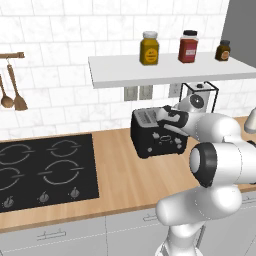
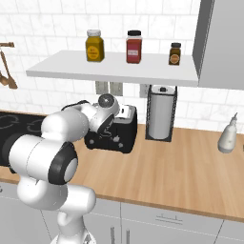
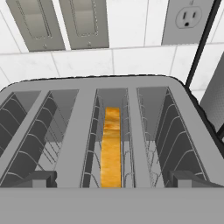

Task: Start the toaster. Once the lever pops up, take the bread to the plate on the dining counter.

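Hand view: I see the bread (image 3: 111, 148) on edge in the toaster (image 3: 87, 131), long axis running away, centred between my spread, empty gripper (image 3: 112, 178) fingertips.

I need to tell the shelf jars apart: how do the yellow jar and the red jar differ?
The yellow jar has mustard-coloured contents and a pale lid; the red jar has red contents and a black lid. The yellow jar stands further left on the shelf and looks squatter; the red jar stands a little taller. Both stand upright with labels.
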Motion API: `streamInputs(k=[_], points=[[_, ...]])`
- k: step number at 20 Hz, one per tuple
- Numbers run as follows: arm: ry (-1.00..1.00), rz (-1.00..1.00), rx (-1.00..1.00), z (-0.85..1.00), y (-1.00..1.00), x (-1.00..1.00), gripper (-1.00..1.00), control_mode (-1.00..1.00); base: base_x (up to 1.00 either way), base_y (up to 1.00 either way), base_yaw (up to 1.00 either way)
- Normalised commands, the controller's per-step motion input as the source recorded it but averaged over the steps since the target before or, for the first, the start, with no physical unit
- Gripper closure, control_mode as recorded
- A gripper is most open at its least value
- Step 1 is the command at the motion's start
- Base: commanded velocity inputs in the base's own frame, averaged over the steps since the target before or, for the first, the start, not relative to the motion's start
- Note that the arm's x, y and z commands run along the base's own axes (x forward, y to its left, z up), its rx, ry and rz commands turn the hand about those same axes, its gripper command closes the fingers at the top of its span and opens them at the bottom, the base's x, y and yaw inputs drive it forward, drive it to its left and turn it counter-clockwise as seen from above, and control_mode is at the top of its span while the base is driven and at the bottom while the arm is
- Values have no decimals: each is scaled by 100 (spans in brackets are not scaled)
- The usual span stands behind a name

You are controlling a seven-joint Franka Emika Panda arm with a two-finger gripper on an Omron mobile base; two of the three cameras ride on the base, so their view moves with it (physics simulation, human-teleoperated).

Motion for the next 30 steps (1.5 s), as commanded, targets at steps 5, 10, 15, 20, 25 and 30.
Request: streamInputs(k=[5, 10, 15, 20, 25, 30], points=[[0, 0, 0, 0, 0, 0, -100, -100, 0, 0, 0], [0, 0, 0, 0, 0, 0, -100, -100, 0, 0, 0], [0, 0, 0, 0, 0, 0, -100, -100, 0, 0, 0], [0, 0, 0, 0, 0, 0, -100, -100, 0, 0, 0], [0, 0, 0, 0, 0, 0, -100, -100, 0, 0, 0], [0, 0, 0, 0, 0, 0, -100, -100, 0, 0, 0]])
